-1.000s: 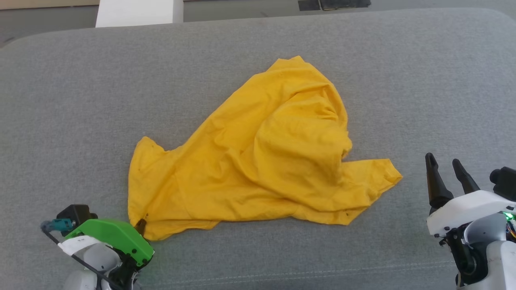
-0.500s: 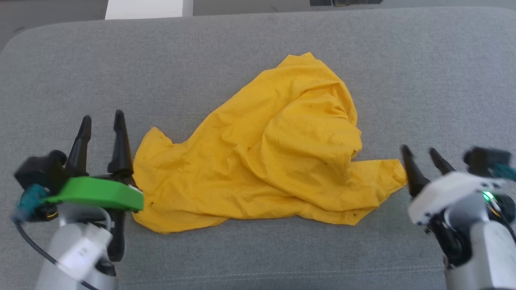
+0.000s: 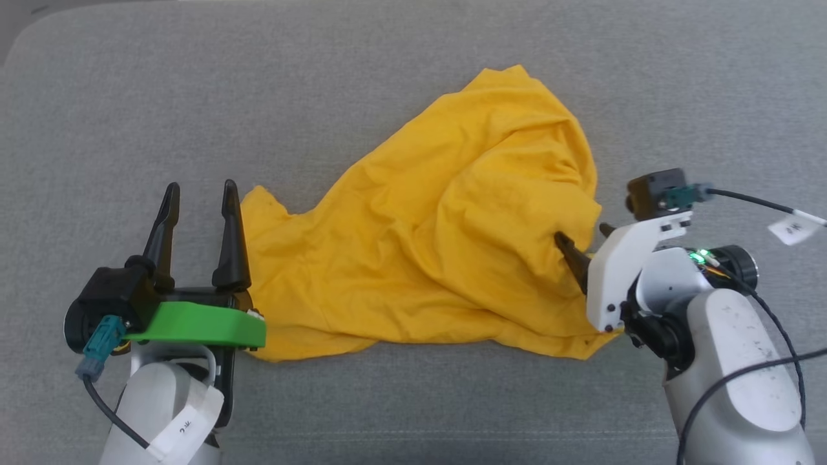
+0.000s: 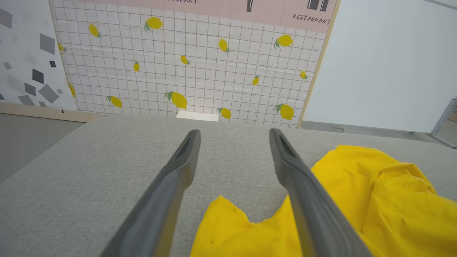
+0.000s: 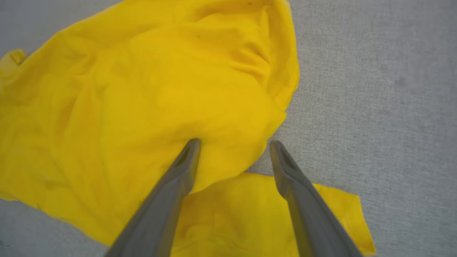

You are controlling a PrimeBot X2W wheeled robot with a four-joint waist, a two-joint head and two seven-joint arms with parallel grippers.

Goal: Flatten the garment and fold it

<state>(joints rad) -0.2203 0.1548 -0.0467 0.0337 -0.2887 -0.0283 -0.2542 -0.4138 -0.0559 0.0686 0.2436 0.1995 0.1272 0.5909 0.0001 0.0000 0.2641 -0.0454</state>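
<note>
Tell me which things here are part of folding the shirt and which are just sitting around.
Part of the job: yellow garment, crumpled; left gripper, open beside it; right gripper, open over it; grey padded surface underneath.
Just lying about: lemon-patterned wall; white block at its foot.

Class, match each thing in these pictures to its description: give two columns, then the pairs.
Things: 1 garment; 2 left gripper; 3 right gripper; 4 padded surface.
Descriptions: A grey, under the garment; B open, at the garment's left edge; C yellow, crumpled; D open, over the garment's right side.
Pairs: 1-C; 2-B; 3-D; 4-A.
</note>
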